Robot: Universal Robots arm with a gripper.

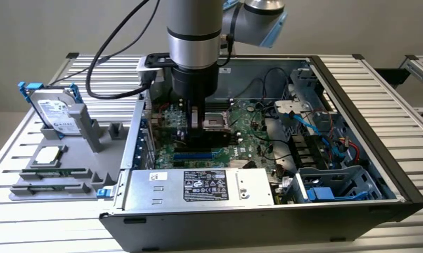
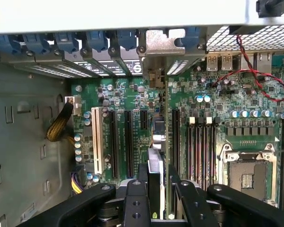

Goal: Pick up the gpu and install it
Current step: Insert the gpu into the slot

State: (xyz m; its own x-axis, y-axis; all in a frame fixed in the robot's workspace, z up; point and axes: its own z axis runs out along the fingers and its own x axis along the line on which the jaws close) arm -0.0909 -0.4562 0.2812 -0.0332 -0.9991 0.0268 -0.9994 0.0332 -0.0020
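Observation:
The open computer case point(image 1: 380, 132) lies on its side with the green motherboard point(image 2: 132, 94) facing up. My gripper point(image 1: 195, 129) is down inside it, shut on the gpu point(image 1: 213, 139), a dark card held upright on its edge over the board. In the wrist view the gpu point(image 2: 167, 137) runs edge-on from between my fingers point(image 2: 135, 201) to its silver end bracket point(image 2: 163, 45) at the case's rear wall. It stands in line with the black expansion slots point(image 2: 128, 142). I cannot tell whether its lower edge is seated in a slot.
A grey fixture point(image 1: 91, 132) at the exterior view's left carries a silver hard drive with blue rails point(image 1: 57, 113), a processor point(image 1: 46, 154) and memory sticks point(image 1: 53, 173). Beside the card lie the empty processor socket point(image 2: 248, 175), a red wire point(image 2: 258, 71) and the power supply point(image 1: 197, 187).

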